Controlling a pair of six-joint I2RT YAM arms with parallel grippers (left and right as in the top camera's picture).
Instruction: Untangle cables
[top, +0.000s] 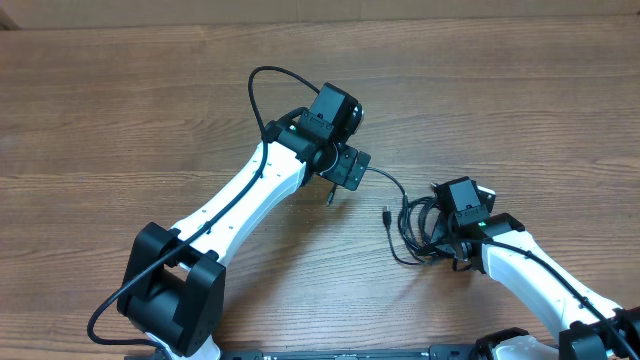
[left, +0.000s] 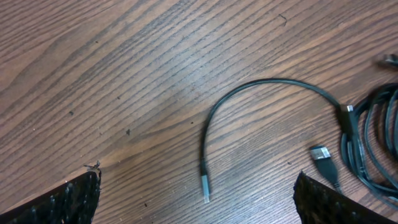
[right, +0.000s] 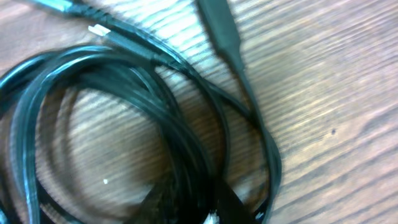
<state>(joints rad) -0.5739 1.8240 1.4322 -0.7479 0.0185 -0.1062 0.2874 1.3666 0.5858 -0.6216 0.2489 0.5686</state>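
Right gripper: low over the cable heap; I cannot tell if it is shut or holding anything.
Cable bundle: black cords looped in a heap on the wooden table.
Loose cord: curves out from the heap, its silver tip on the table.
Left gripper: above that tip, fingers wide apart, holding nothing.

no readable text, no labels, nothing legible on cables

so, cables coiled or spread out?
Mostly coiled: cables lie in overlapping loops; one silver-tipped end arcs free on the table.
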